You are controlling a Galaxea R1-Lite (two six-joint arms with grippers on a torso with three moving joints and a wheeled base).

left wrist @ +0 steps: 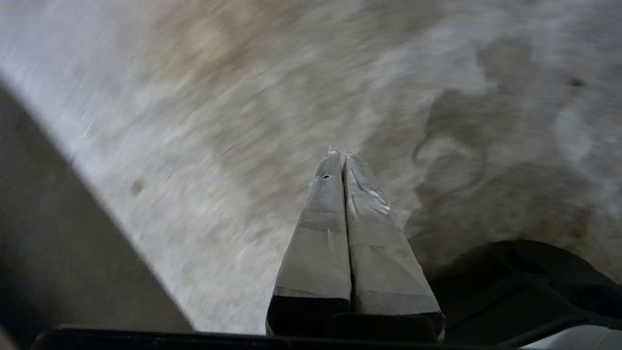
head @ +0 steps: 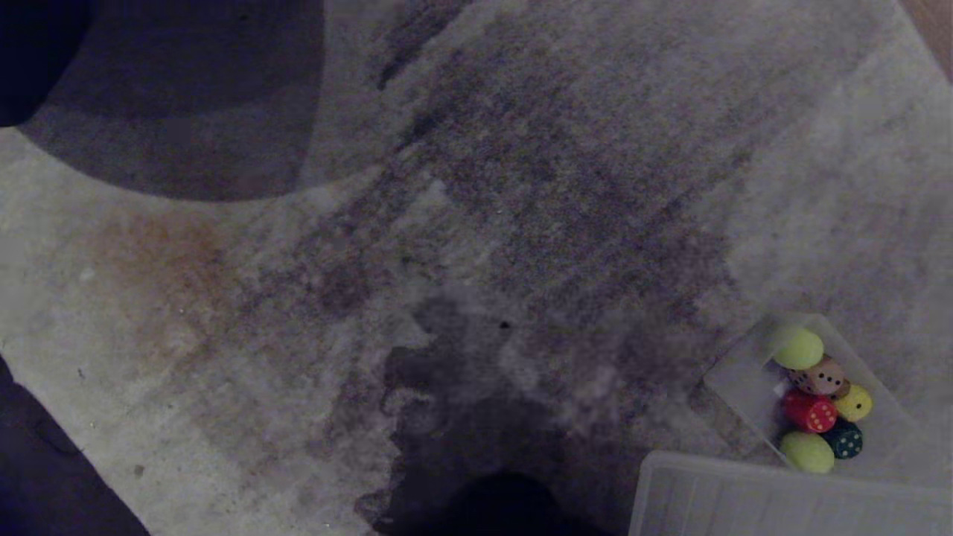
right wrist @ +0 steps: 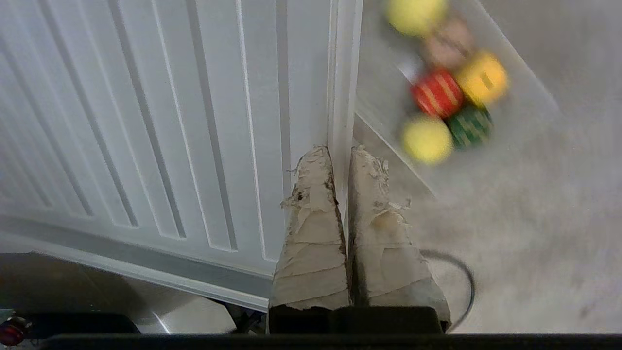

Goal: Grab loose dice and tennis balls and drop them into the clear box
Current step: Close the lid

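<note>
While the right gripper (right wrist: 340,151) hangs w/ its taped fingers (right wrist: 316,233) pressed together on nothing, its tips sit over the long edge of the ribbed tray (right wrist: 146,121), which is carried on the robot itself. The clear box (head: 744,376) is just past the tips, off to one side. Inside it, bunched tog.: two tennis balls (right wrist: 427,140) (right wrist: 415,14), plus the red die (right wrist: 437,93), yellow die (right wrist: 482,78), dark green die (right wrist: 469,125) and tan die (right wrist: 448,43). All six touch or nearly touch. Left gripper (left wrist: 340,155) is pinched together too, empty, hanging over bare stained carpet, well apart from box and tray. Neither arm shows in the head view.
</note>
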